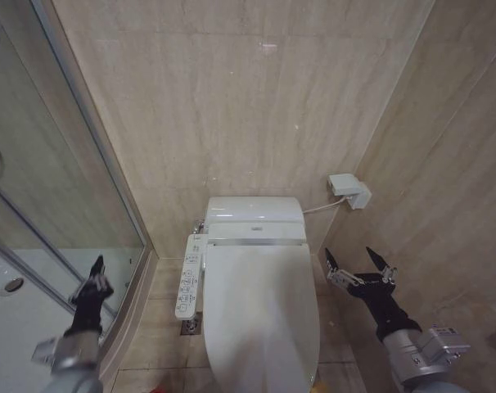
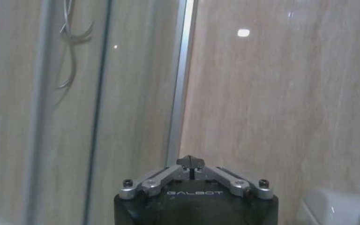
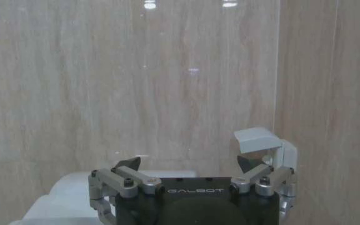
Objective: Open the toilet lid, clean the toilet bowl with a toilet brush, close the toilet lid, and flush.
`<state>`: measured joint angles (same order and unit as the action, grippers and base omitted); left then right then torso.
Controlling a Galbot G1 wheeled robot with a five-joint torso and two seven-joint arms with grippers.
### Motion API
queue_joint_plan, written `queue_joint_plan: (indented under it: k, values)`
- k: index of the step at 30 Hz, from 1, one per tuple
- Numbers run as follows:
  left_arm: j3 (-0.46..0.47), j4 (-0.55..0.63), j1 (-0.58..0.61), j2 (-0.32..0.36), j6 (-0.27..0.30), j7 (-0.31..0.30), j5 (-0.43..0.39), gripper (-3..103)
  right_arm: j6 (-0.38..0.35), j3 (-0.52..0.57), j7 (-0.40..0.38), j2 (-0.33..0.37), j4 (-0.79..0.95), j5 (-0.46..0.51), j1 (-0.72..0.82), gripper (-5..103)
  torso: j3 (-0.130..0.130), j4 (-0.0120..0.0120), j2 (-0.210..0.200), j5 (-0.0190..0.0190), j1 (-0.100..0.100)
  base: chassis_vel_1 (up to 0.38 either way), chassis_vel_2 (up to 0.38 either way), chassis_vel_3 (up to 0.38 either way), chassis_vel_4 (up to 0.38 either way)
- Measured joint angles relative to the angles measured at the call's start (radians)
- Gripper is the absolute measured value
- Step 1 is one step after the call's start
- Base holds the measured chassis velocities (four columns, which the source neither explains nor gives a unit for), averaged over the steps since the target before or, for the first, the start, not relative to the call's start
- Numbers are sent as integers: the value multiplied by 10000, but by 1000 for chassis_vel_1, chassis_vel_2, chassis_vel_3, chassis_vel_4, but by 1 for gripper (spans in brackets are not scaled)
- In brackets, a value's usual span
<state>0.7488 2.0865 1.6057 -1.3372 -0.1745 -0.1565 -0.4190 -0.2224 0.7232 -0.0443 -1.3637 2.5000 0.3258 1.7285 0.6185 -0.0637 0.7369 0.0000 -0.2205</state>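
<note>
The toilet lid [image 1: 260, 315] is a glossy white oval, lying down flat over the toilet. Beneath it the toilet bowl is hidden. A red sliver [image 1: 160, 389] on the floor left of the toilet could be the toilet brush's base; I cannot tell. My left gripper [image 1: 96, 268] is shut and held up left of the toilet, near the shower glass; its closed tips [image 2: 191, 164] face the wall. Right of the toilet, my right gripper [image 1: 360, 262] hangs open and holds nothing, apart from the lid; its fingers [image 3: 129, 164] point at the back wall.
The white tank [image 1: 254, 211] stands against the back wall. A long button remote panel [image 1: 189, 285] is mounted on the toilet's left side, with a floor drain [image 1: 191, 326] below it. A white wall box [image 1: 349, 190] sits at the right corner. The shower enclosure [image 1: 35, 205] bounds the left.
</note>
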Motion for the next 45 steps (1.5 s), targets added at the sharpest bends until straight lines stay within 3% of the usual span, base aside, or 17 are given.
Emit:
queue_joint_plan:
  k: [9,17,29,35,45]
  values:
    - [206,1392,1472,-368,-200,344,1019,0,0,0,0,-1,0,0,0,100,1,-3,0,3,-2,0,0,0,0]
    - [-717,1869,2017,-518,-295,515,1695,0,0,0,0,0,0,0,0,100,1,-3,-1,0,-3,0,0,0,0]
    - [-904,2685,2461,-493,-94,415,1877,0,0,0,0,0,0,0,0,100,1,-2,-1,1,-3,0,0,0,0]
    - [-1012,3227,2916,-486,-248,872,2491,0,0,0,0,-1,0,1,0,100,1,-1,-1,2,-2,0,0,0,0]
    - [-900,3244,2858,-434,267,344,2690,0,0,0,0,-1,0,0,0,100,1,-2,-1,0,-2,0,0,0,0]
